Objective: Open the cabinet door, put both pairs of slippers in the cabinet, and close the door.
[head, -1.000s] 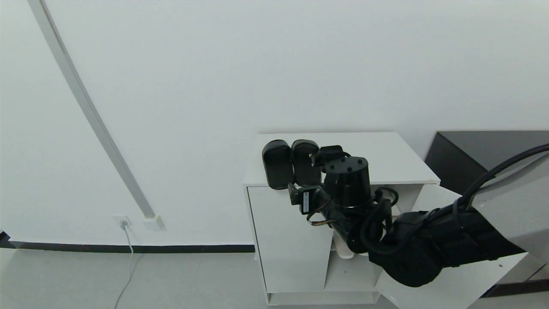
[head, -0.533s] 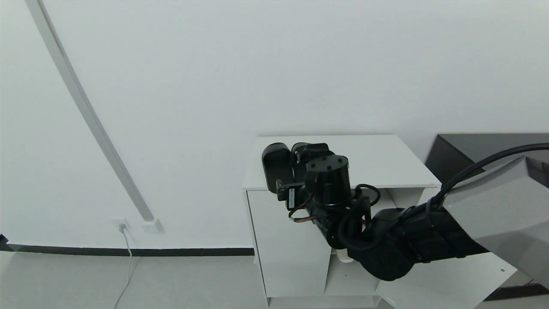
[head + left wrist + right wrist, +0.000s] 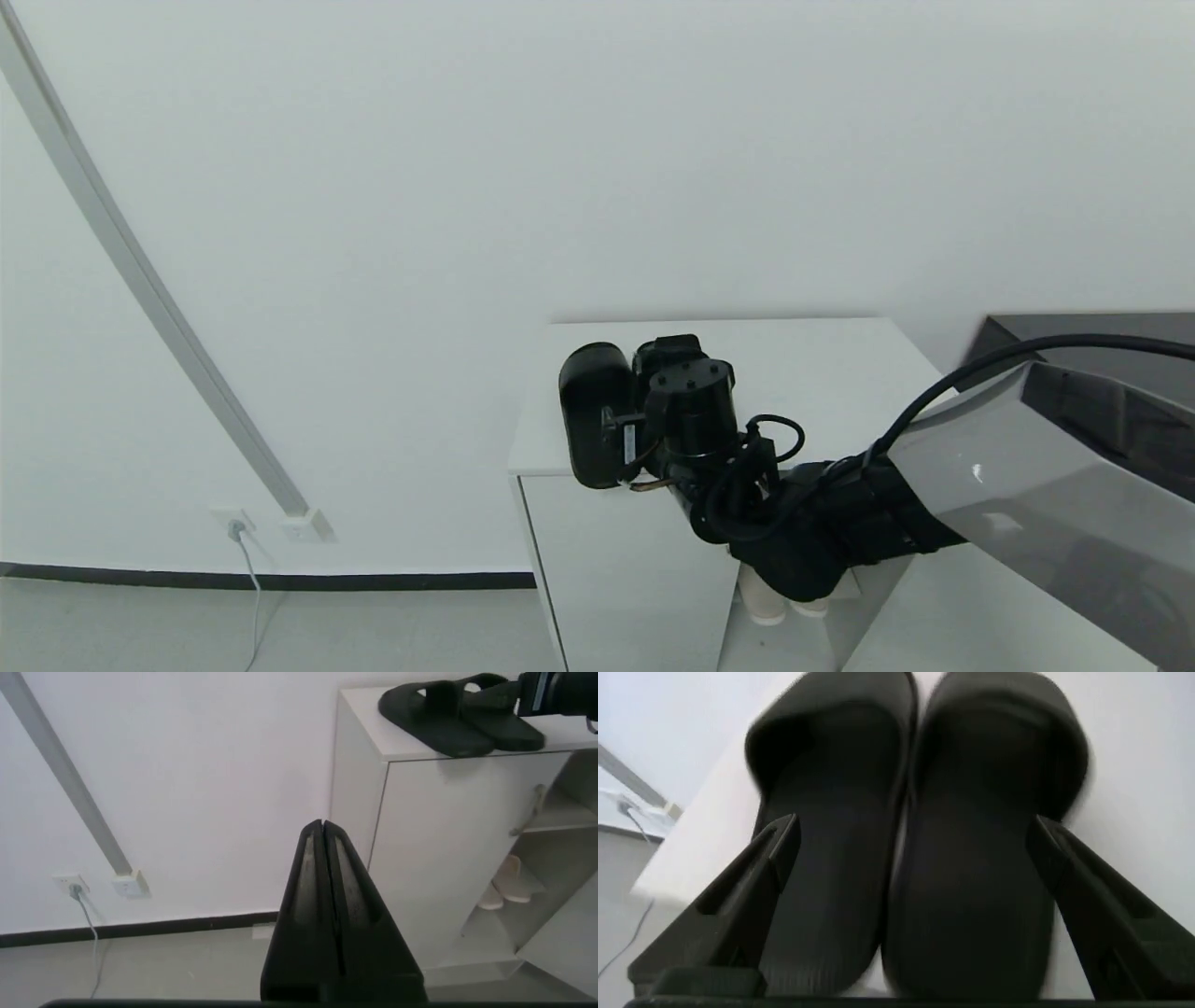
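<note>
Two black slippers (image 3: 588,411) lie side by side, touching, on the top of a white cabinet (image 3: 822,364), near its front edge and toward its left side. The right gripper (image 3: 913,831) hangs just in front of them with its jaws spread wide, one to the outside of each slipper, so the pair sits between them. From the head view the right arm's wrist hides most of the nearer slipper.

The cabinet's left door (image 3: 625,569) is closed and the right-hand compartment stands open. A pair of white slippers (image 3: 509,882) rests on a shelf inside it.

The left gripper (image 3: 323,835) hangs well apart from the cabinet, off to its left, with its jaws pressed together on nothing.

On the white wall beside the cabinet are a slanting grey cable duct (image 3: 140,271) and a wall socket (image 3: 233,527) with a cable plugged in. A black skirting strip (image 3: 280,579) runs along the floor. A dark worktop (image 3: 1074,327) shows to the cabinet's right.
</note>
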Robot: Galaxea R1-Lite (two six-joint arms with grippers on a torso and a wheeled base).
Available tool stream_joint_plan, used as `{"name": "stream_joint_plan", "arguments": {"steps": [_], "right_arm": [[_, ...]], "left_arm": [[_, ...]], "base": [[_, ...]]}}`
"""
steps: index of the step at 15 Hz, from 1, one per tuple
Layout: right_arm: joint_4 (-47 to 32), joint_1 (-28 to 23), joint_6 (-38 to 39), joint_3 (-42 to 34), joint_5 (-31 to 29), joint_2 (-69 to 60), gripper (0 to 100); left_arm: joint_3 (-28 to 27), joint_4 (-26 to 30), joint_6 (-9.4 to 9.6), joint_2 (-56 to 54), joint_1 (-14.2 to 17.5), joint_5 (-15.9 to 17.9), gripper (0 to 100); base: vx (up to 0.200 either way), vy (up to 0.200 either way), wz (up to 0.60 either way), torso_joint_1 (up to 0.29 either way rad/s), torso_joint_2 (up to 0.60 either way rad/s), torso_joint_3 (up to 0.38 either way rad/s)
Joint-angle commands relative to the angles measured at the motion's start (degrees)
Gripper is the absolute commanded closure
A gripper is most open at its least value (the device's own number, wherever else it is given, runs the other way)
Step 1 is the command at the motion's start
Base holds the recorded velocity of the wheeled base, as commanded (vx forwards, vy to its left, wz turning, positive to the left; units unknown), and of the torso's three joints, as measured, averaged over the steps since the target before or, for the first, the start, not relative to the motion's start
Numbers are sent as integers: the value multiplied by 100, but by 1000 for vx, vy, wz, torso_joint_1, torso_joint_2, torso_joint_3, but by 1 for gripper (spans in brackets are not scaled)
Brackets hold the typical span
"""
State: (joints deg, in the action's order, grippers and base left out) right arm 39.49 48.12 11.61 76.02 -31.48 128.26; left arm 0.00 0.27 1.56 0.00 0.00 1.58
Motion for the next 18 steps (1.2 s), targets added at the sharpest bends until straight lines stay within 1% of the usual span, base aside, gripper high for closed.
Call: {"name": "stream_joint_plan", "arguments": {"steps": [1, 6, 9, 10, 12, 18], "right_arm": [[-2, -48, -71, 220, 1, 296, 0], [-2, -276, -185, 739, 10, 727, 0], [-2, -303, -299, 879, 10, 771, 0], [-11, -312, -308, 1134, 1, 964, 0], [-11, -312, -317, 1292, 1, 1114, 0], [-11, -329, -343, 1512, 1, 1202, 0]], "left_arm": [[0, 0, 2, 0, 0, 0, 100], [0, 0, 2, 0, 0, 0, 100], [0, 0, 2, 0, 0, 0, 100], [0, 0, 2, 0, 0, 0, 100], [0, 0, 11, 0, 0, 0, 100], [0, 0, 20, 0, 0, 0, 100]], "base": [[0, 0, 0, 0, 0, 0], [0, 0, 0, 0, 0, 0], [0, 0, 0, 0, 0, 0], [0, 0, 0, 0, 0, 0], [0, 0, 0, 0, 0, 0], [0, 0, 0, 0, 0, 0]]}}
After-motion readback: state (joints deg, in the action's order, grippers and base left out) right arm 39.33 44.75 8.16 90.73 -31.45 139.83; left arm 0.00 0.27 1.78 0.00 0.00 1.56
